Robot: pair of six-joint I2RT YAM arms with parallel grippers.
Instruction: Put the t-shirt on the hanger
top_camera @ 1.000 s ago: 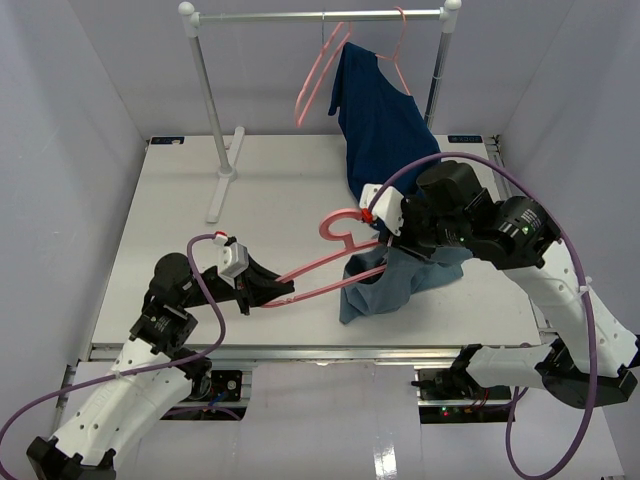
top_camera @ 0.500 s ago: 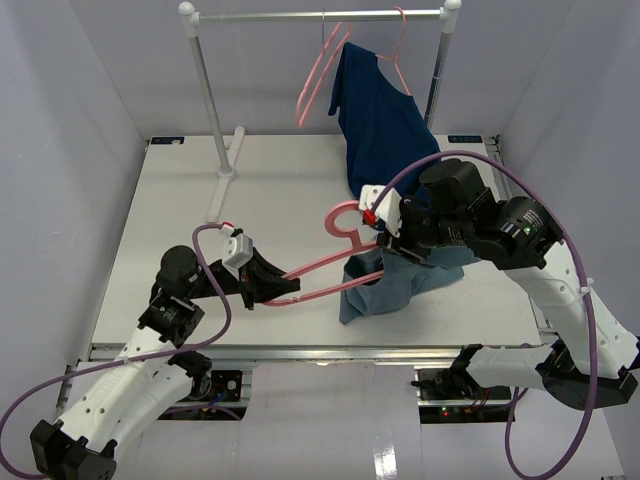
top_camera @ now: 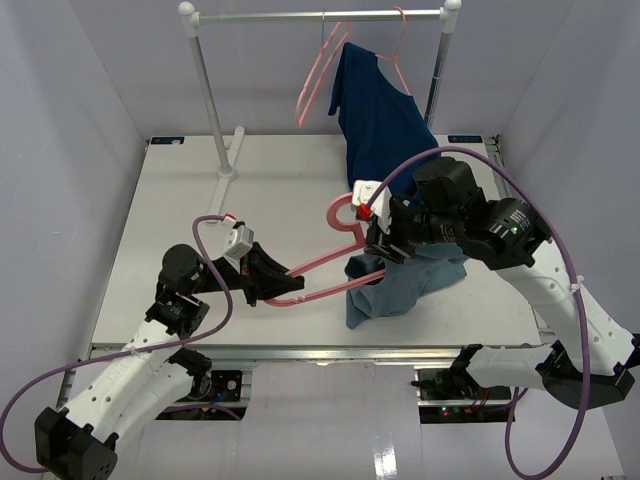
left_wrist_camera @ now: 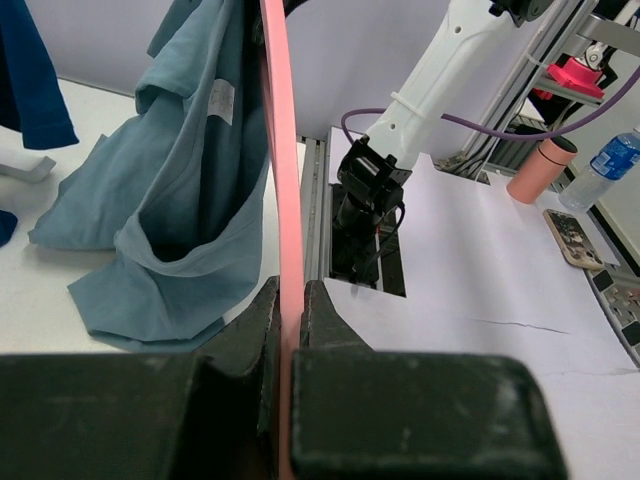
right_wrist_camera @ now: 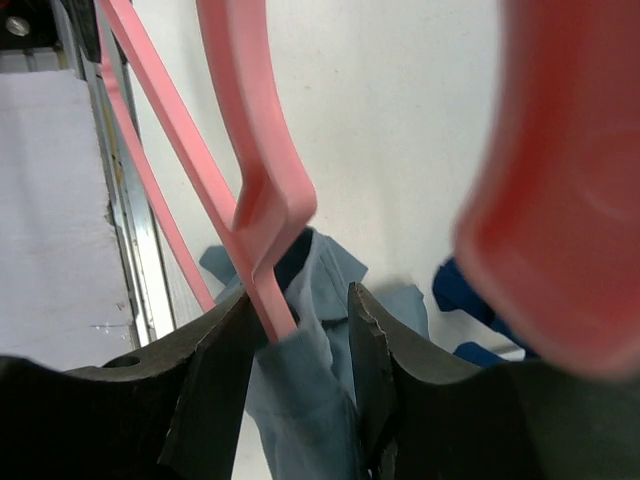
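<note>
Clamping the hanger (left_wrist_camera: 278,150) at one end, the left gripper (left_wrist_camera: 285,300) has its fingers (left_wrist_camera: 250,345) closed hard on the pink bar. From there the hanger's long axis runs high above the counter (top_camera: 280,190) toward the right arm. Its far end goes into the t-shirt (top_camera: 400,285), which is bunched in a slate-blue heap. The right gripper (right_wrist_camera: 295,300) sits over that junction, with its fingers apart and the hanger's neck and a fold of cloth between them. They are not pinching the cloth. The shirt lies directly below the right fingers, so the right arm is nearer. Judgement: the next pull goes along the bar, toward the left hand. A navy shirt (top_camera: 385,120) hangs behind on the rail (top_camera: 320,15).
</note>
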